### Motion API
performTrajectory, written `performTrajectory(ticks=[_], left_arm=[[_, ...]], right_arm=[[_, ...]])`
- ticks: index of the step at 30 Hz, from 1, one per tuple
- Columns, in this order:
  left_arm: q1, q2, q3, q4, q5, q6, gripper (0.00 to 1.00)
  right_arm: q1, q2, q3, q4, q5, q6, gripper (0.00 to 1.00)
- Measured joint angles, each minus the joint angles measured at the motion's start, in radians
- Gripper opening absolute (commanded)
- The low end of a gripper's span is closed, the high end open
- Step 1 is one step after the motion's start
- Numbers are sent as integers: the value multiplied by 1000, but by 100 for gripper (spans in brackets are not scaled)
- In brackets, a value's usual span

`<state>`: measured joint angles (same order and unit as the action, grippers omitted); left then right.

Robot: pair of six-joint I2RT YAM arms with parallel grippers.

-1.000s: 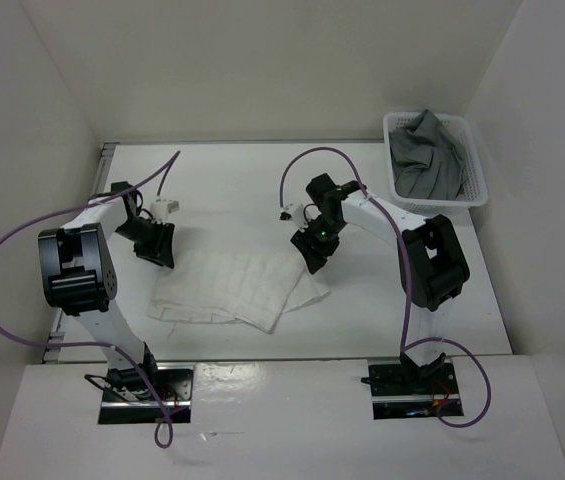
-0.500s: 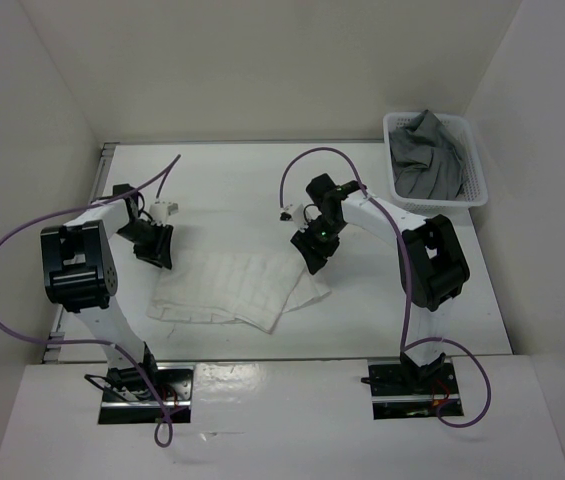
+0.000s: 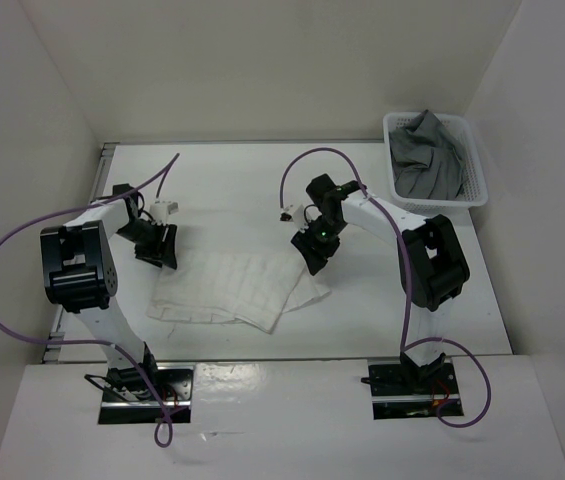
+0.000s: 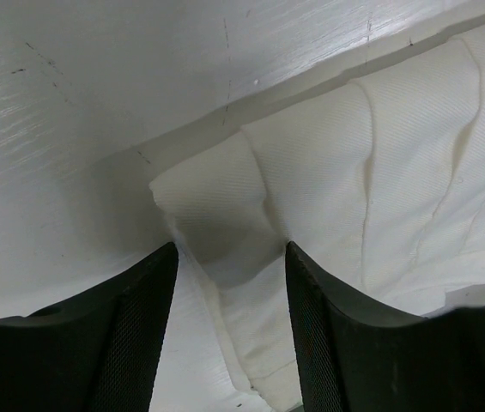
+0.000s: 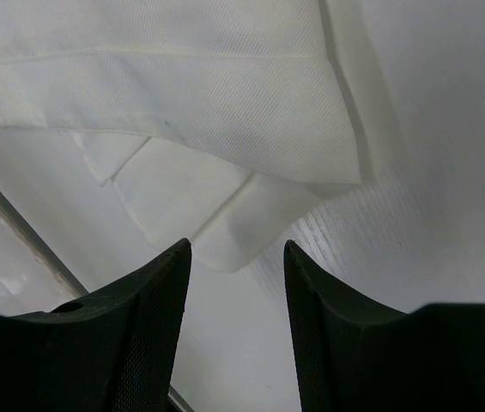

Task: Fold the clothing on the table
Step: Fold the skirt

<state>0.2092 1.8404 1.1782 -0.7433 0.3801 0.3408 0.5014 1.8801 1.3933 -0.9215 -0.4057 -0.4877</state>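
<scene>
The white thin-fabric pleated skirt (image 3: 232,288) lies flat on the large white rectangular table (image 3: 232,185). The left gripper (image 4: 229,251) stands unclenched, a skirt corner between its fingers. The right gripper (image 5: 236,247) gapes empty, a hem corner just ahead.

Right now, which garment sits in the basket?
The grey garment, bunched in the white basket; the white pleated skirt lies flat on the table.
</scene>
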Motion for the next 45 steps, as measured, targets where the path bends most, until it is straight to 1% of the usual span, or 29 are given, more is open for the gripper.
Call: performTrajectory(ticks=[2,4,5,8,9,11,12,17,24,27,31,35,37,41,45], left_arm=[[0,0,0,0,0,0,58],[0,2,2,2,-1,1,49],[0,5,2,5,-2,1,38],[-2,13,2,18,-7,1,25],[-2,15,2,19,-7,0,14],[-3,22,2,21,-5,0,2],[-4,24,2,22,0,-1,0],[-5,27,2,22,16,-6,0],[-5,49,23,12,34,-35,0],[-6,59,35,8,39,-56,0],[-10,65,43,6,33,-83,0],[-12,71,52,4,24,-111,0],[-15,75,60,4,17,-118,0],[-18,93,89,7,5,-144,0],[-19,107,110,16,-3,-170,0]], right_arm=[[0,0,0,0,0,0,53],[0,0,0,-1,0,0,53],[0,0,0,-2,0,0,53],[0,0,1,-3,0,0,53],[0,0,2,-5,0,0,53],[0,0,2,-5,0,0,53],[0,0,2,-6,0,0,53],[0,0,15,-18,-21,0,53],[2,2,66,-70,-147,-6,53],[21,4,68,-78,-172,-9,53],[106,15,67,-81,-180,-12,53],[209,25,53,-68,-157,-7,53],[261,26,52,-57,-120,1,53],[355,29,52,-13,-30,24,57],[435,57,55,15,30,39,57]])
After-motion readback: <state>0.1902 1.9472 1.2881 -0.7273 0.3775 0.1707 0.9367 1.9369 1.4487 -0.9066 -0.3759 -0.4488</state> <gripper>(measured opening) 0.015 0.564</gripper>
